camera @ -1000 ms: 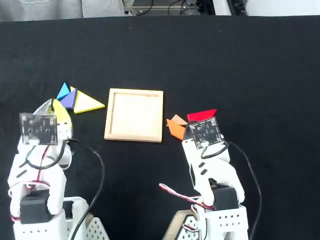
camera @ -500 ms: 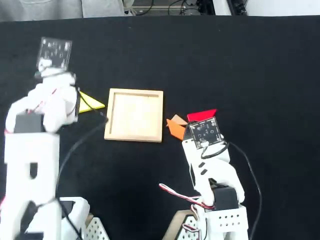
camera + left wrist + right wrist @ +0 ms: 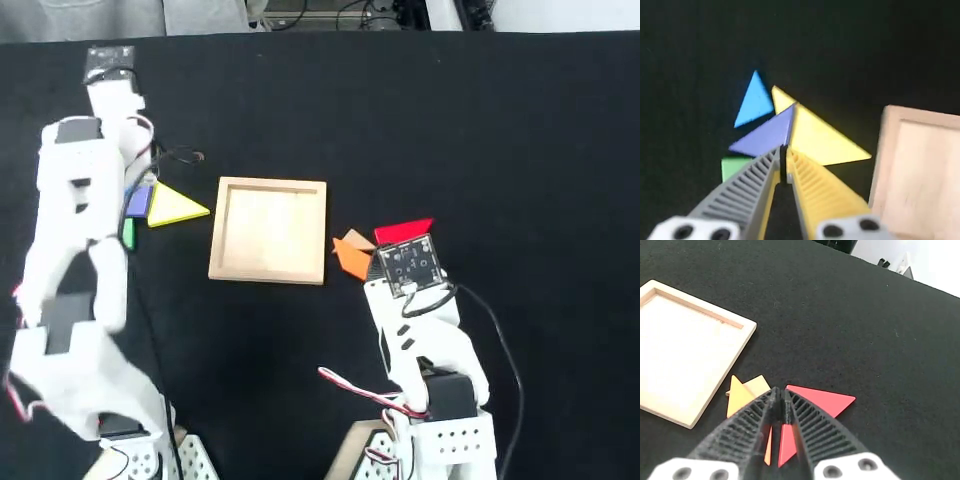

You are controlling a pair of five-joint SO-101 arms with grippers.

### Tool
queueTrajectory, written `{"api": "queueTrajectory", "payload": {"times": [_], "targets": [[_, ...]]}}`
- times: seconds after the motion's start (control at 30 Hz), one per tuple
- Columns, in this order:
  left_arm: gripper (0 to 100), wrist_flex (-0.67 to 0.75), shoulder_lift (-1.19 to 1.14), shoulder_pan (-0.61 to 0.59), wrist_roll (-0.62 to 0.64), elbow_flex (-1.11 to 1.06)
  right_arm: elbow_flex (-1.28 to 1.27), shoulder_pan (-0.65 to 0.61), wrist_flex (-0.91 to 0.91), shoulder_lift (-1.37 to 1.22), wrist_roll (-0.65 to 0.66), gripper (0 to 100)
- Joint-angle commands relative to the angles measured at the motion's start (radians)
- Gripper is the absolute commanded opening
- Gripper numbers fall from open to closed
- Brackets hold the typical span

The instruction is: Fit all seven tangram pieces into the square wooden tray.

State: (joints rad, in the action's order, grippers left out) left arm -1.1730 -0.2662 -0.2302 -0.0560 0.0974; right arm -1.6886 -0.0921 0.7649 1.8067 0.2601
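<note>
The square wooden tray (image 3: 268,230) lies mid-table with nothing in it. To its left sit a yellow triangle (image 3: 176,206), a purple piece (image 3: 138,200) and a green piece (image 3: 127,232), partly under the left arm. My left gripper (image 3: 783,165) is shut and holds nothing; it hovers over the purple piece (image 3: 767,136), next to the yellow triangle (image 3: 812,135), a blue triangle (image 3: 756,100) and the green piece (image 3: 732,166). My right gripper (image 3: 780,405) is shut over the red triangle (image 3: 820,396) and orange triangle (image 3: 740,395), beside a pale piece (image 3: 756,386).
Black cloth covers the table. The left arm (image 3: 80,220) stretches over the table's left side. The right arm (image 3: 415,320) is folded near the front edge, right of the tray. Open cloth lies behind the tray and on the far right.
The left arm has come down from its folded pose and stretched out over the left-hand pieces, covering the blue triangle in the high view. The right arm has kept still.
</note>
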Motion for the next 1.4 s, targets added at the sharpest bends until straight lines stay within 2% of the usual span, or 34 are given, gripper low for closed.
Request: {"api": "queueTrajectory", "payload": {"times": [0.0,0.23,0.37,0.5,0.63,0.93,1.23,1.37], "targets": [[3,-0.083,-0.164,-0.01,0.014,0.208,0.004,-0.012,0.003,0.077,0.006,1.2],[3,-0.112,-0.311,-0.007,0.012,0.363,0.004,-0.012,0.003,0.077,0.006,1.2],[3,-0.167,-0.313,0.048,0.012,0.389,0.004,-0.012,0.003,0.077,0.006,1.2],[3,-0.107,-0.324,0.097,0.012,0.383,0.004,-0.012,0.005,0.077,0.006,1.2],[3,0.009,-0.353,0.056,0.012,0.36,0.004,0.011,0.005,0.077,0.006,1.2],[3,0.011,-0.463,0.021,-0.08,0.363,0.004,0.023,0.003,0.077,0.006,1.2],[3,-0.114,-0.427,-0.07,-0.086,0.381,0.004,0.023,0.003,0.077,0.006,1.2],[3,-0.121,-0.413,-0.09,-0.091,0.38,0.004,0.021,0.003,0.077,0.006,1.2]]}}
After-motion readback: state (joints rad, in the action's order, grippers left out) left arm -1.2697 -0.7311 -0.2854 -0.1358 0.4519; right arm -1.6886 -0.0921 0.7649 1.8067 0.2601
